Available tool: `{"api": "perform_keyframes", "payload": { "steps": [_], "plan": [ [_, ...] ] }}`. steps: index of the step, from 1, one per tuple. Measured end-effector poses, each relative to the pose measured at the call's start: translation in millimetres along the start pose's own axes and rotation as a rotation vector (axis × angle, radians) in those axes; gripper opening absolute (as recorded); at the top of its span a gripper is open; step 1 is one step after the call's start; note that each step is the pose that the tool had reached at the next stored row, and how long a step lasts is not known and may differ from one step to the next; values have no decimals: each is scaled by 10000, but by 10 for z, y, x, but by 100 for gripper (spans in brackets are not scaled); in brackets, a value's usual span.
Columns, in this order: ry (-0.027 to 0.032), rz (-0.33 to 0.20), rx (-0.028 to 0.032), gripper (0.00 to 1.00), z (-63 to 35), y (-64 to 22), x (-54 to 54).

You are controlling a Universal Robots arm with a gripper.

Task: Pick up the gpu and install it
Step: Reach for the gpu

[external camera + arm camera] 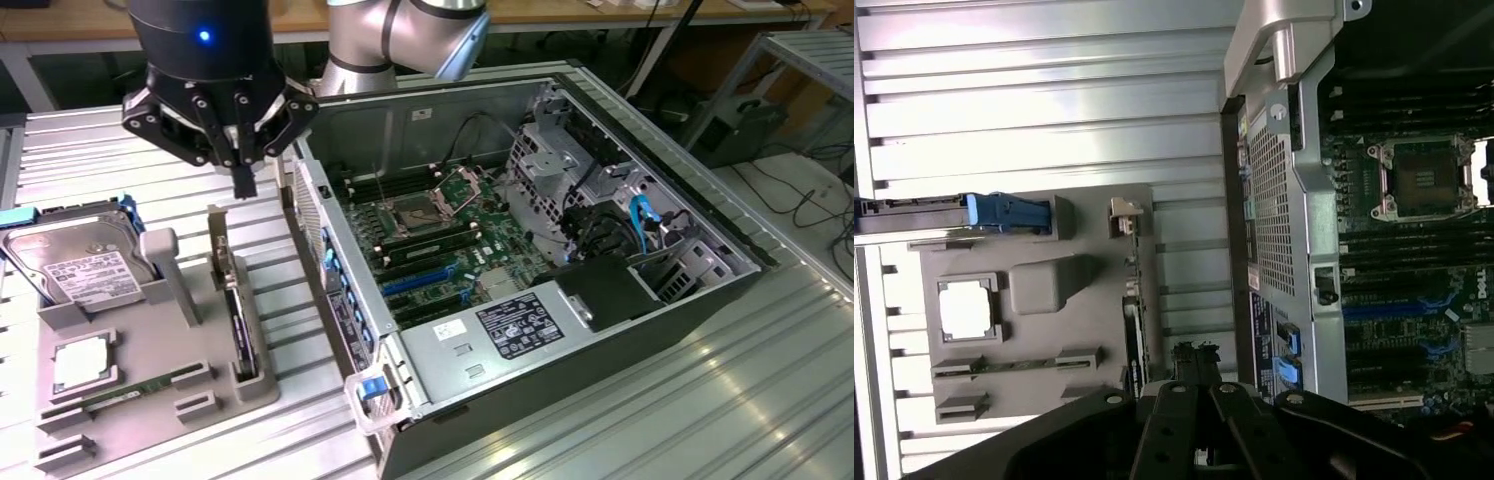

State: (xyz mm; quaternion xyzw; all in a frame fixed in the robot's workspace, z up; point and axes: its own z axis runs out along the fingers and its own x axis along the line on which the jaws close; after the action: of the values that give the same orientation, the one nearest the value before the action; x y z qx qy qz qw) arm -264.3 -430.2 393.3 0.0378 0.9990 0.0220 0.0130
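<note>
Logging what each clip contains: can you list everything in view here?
gpu: one, dark, on edge in the holder
hard drive: one, silver with white label, in the holder
processor chip: one, silver, flat in the holder
memory stick: one, green, lying in the holder
holder: one, grey, on the table, exterior view's left of the case
computer case: one, black and silver, open
motherboard: one, green, inside the case
power supply: one, grey, inside the case
table: one, ribbed silver
arm: one, silver
gripper: one, black, fingers shut, empty, above the gpu
</note>
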Motion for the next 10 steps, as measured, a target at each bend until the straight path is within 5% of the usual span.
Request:
{"api": "perform_keyframes", "payload": {
  "steps": [10],
  "plan": [
    [-1, 1, -2, 11, -6, -42, 180]
  ]
}}
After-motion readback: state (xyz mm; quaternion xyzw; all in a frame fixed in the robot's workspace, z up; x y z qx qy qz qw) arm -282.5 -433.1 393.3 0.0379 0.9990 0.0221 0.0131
